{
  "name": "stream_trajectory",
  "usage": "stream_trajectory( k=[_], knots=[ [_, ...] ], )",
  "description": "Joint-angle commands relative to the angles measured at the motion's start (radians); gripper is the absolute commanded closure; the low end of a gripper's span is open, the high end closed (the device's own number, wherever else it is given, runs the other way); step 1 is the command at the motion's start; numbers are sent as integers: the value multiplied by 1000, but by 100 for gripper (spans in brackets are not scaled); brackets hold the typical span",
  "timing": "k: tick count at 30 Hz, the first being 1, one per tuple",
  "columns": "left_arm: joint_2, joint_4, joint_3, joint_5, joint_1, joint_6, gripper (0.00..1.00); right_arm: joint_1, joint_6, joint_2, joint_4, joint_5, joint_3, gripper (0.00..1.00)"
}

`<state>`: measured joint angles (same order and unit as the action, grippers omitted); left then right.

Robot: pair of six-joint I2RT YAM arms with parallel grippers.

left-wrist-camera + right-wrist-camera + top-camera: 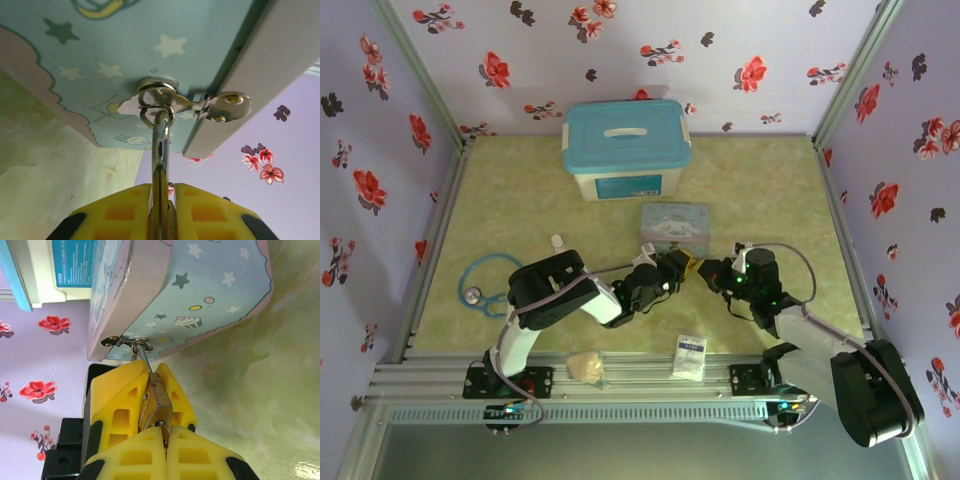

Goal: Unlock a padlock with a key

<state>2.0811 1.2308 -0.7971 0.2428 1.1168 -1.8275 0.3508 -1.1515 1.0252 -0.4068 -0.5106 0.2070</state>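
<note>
The brass padlock (pixel 163 401) hangs by its thin shackle (pixel 161 136) from the hasp ring (pixel 156 96) of the cartoon tin (pixel 674 224). My left gripper (pixel 162 192) is shut on the padlock's body, one yellow finger (pixel 119 399) on each side. My right gripper (pixel 165 434) comes from the opposite side and is shut on the key (pixel 164 427). Only a sliver of the key shows, right at the padlock's bottom face. In the top view the left gripper (pixel 672 270) and right gripper (pixel 713 270) meet just in front of the tin.
A white box with a blue lid (pixel 625 148) stands behind the tin. A blue stethoscope (pixel 480 285) and a small white bottle (pixel 558 241) lie at the left. A white packet (pixel 689 355) and a beige lump (pixel 585 366) rest near the front rail.
</note>
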Motion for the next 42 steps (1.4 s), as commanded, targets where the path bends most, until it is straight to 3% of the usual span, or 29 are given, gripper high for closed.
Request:
stream_trajectory(
  k=[1, 4, 7, 9, 13, 20, 25, 30, 35, 39, 42],
  knots=[
    [-47, 76, -42, -146, 50, 18, 100, 19, 20, 5, -116, 21, 47, 96],
    [-46, 75, -19, -124, 48, 23, 100, 18, 25, -5, -84, 11, 52, 70],
    [-47, 56, 18, -109, 19, 59, 100, 18, 61, -57, 41, 45, 64, 64],
    [-34, 75, 33, -108, 3, 42, 100, 20, 105, -82, 149, 72, 80, 64],
    [-26, 75, 35, -115, -3, 44, 100, 19, 133, -102, 199, 68, 77, 67],
    [-33, 75, 42, -112, -4, 54, 100, 33, 262, -139, 332, 86, 94, 79],
    [-40, 75, 44, -114, -9, 59, 100, 132, 459, -128, 576, 201, 190, 80],
    [-60, 74, 51, -114, -9, 72, 100, 148, 545, -112, 717, 322, 256, 79],
    [-111, 38, 74, -143, -18, 150, 100, 151, 626, -111, 748, 386, 312, 72],
    [-120, 26, 100, -155, -25, 137, 100, 186, 702, -85, 739, 397, 334, 79],
    [-113, 47, 118, -156, -28, 131, 100, 272, 783, -78, 721, 462, 340, 78]
  ],
)
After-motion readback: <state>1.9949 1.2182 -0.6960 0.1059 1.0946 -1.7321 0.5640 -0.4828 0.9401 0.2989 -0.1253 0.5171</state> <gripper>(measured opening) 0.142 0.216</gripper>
